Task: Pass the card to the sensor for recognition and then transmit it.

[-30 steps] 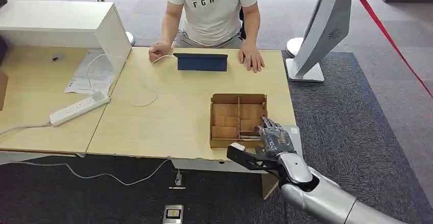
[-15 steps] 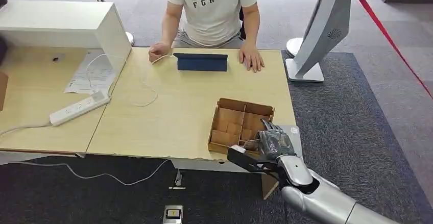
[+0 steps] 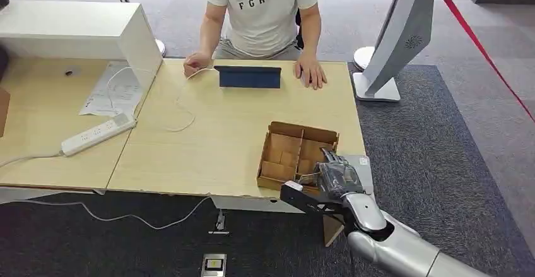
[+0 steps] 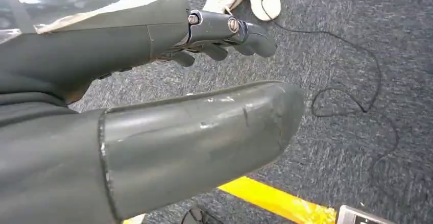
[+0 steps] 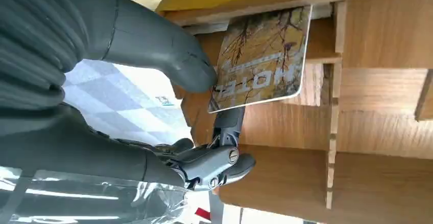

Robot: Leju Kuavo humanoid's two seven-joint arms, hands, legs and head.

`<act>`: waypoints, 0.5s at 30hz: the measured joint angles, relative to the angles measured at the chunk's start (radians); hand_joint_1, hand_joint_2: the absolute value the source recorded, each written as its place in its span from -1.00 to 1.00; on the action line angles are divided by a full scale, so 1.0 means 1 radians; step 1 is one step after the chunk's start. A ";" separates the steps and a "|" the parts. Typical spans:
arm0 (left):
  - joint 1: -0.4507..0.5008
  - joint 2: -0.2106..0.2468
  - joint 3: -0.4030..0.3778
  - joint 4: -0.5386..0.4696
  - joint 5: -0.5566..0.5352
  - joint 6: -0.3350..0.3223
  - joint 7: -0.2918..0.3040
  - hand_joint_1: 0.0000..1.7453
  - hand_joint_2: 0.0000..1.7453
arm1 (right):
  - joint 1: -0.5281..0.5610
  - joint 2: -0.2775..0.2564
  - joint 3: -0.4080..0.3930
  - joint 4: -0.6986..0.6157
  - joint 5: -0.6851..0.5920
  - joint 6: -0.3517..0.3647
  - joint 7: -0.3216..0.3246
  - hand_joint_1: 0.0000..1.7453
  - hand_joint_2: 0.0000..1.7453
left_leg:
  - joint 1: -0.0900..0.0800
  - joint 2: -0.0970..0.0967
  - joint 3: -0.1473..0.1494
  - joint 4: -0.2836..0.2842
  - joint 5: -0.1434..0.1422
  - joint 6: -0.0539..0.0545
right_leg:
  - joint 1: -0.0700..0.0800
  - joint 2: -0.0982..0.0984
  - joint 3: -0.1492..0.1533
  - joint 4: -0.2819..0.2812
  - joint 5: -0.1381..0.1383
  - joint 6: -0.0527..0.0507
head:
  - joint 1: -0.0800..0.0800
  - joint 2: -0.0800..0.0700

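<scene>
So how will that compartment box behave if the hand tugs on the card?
Probably light and apt to slide: the wooden box sits skewed near the table edge. Its thin dividers look fragile under side load. The card, pinched by the right hand, looks stiff and glossy, perhaps slippery.

Head high, looking down; wrists close.

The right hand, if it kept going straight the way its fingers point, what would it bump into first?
Probably the wooden box's dividers. The right hand, pinching the hotel card, already reaches into it; depth is hard to judge.
</scene>
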 joint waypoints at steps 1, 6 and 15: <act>0.000 -0.001 0.000 0.000 -0.002 -0.002 0.000 -1.00 -1.00 | 0.000 0.000 0.002 -0.001 0.007 -0.022 0.000 1.00 1.00 | 0.000 0.000 0.000 0.000 0.000 0.000 | 0.000 0.000 0.000 0.000 0.000 0.000 | 0.000 0.000; 0.000 -0.003 0.000 0.000 -0.018 -0.016 0.000 -1.00 -1.00 | -0.010 -0.007 0.001 -0.030 0.042 -0.074 0.034 1.00 1.00 | 0.000 0.000 0.000 0.000 0.000 0.000 | 0.000 0.000 0.000 0.000 0.000 0.000 | 0.000 0.000; 0.001 -0.003 0.000 0.000 -0.033 -0.040 0.000 -1.00 -1.00 | -0.028 -0.036 -0.002 -0.104 0.078 -0.077 0.087 1.00 1.00 | 0.000 0.000 0.000 0.000 0.000 0.000 | 0.000 0.000 0.000 0.000 0.000 0.000 | 0.000 0.000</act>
